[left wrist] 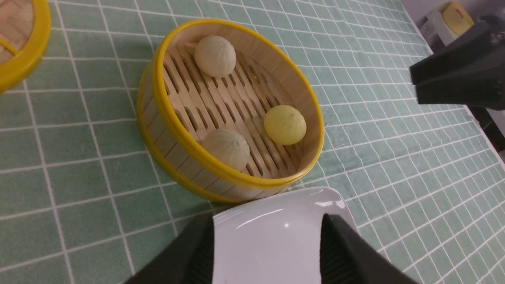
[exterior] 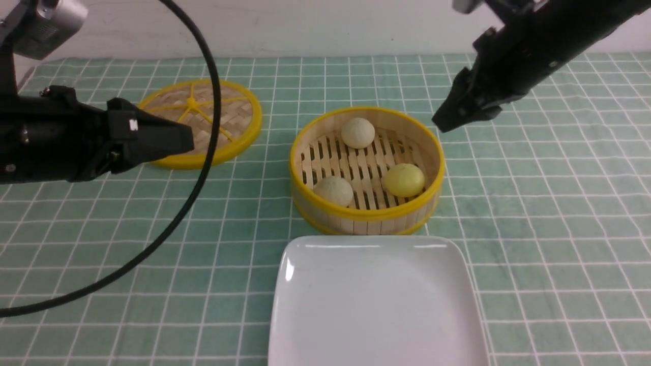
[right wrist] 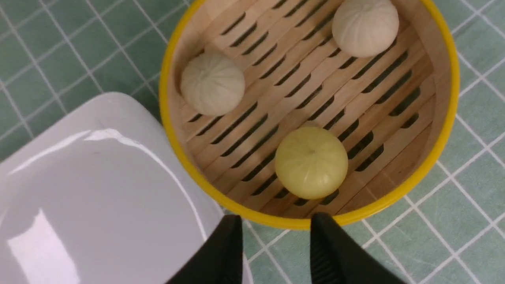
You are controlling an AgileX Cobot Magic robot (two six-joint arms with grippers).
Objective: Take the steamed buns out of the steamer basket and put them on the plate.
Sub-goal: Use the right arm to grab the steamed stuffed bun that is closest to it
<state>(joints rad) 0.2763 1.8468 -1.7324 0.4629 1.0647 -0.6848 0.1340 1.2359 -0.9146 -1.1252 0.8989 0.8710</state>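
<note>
Upright at the centre of the front view, mouth to the ceiling: steamer basket, round and so without a long axis, floor slats running roughly from eleven to five o'clock. Inside it, all three buns, domes up, pleat centres skyward, each apart from the others: far beige bun at twelve o'clock by the back wall, near beige bun at about eight, yellow bun at four, close to the wall. At six o'clock of the basket, just beside it and lying flat: plate, glossy white, square with rounded corners, edges in line with the cloth's grid; contact with the basket's foot impossible to tell. At ten o'clock of the basket, apart from it, flat on the cloth: lid, woven, yellow-rimmed, yellow spokes up. Left gripper at nine o'clock, above the lid's near edge, pointing almost level toward three o'clock; fingers spread wide, nothing between them. Right gripper at two o'clock, raised above the cloth just outside the basket rim, slanting down toward eight o'clock; fingers parted by a narrower gap, holding nothing. Black cable looping from the top down across the left side. Underneath everything: tablecloth, soft green with a white grid, faintly creased. At twelve o'clock beyond the cloth, a plain white wall.
</note>
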